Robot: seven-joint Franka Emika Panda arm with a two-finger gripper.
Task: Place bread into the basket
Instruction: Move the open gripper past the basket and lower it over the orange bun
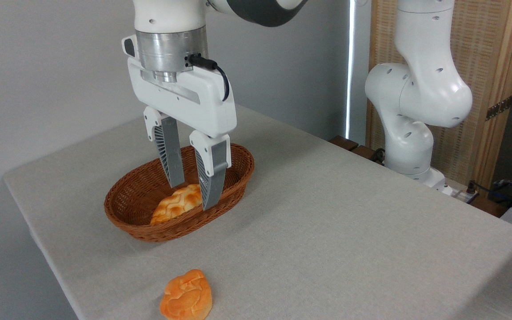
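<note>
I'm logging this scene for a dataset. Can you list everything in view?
bun: one, deep orange, on the table's near edge, outside the basket
loaf: one, pale golden, lying in the basket
basket: one, brown wicker, left of centre on the table
table: one, grey cloth-covered
screen: one, tan woven, behind at right
arm: one, white, base at right
claw: one, white and grey, open, over the loaf
</note>
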